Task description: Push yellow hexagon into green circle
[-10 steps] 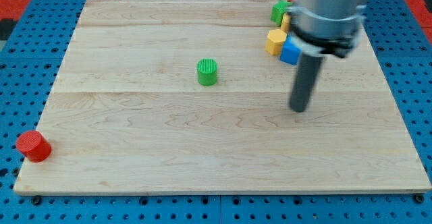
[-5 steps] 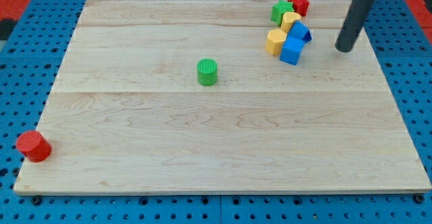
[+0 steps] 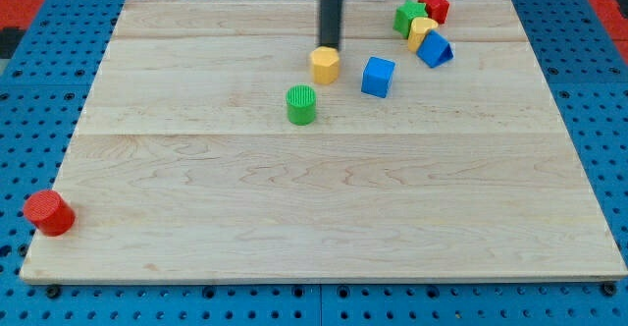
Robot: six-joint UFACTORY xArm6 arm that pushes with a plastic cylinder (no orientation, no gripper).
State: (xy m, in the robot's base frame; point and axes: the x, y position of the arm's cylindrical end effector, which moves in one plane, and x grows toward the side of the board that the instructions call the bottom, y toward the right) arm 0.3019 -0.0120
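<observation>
The yellow hexagon (image 3: pixel 325 65) lies on the wooden board just up and to the right of the green circle (image 3: pixel 301 104), with a small gap between them. My tip (image 3: pixel 329 46) stands right at the hexagon's top edge, seemingly touching it. The rod rises straight up out of the view's top.
A blue cube (image 3: pixel 378 77) lies right of the hexagon. At the top right a green block (image 3: pixel 407 17), a red block (image 3: pixel 435 6), a second yellow block (image 3: pixel 422 30) and a blue block (image 3: pixel 435 49) cluster together. A red cylinder (image 3: pixel 48 213) sits at the board's bottom left corner.
The yellow hexagon has slid left from the top-right cluster to near the green circle. The blue cube has shifted left too. My tip has moved from the right side to above the hexagon.
</observation>
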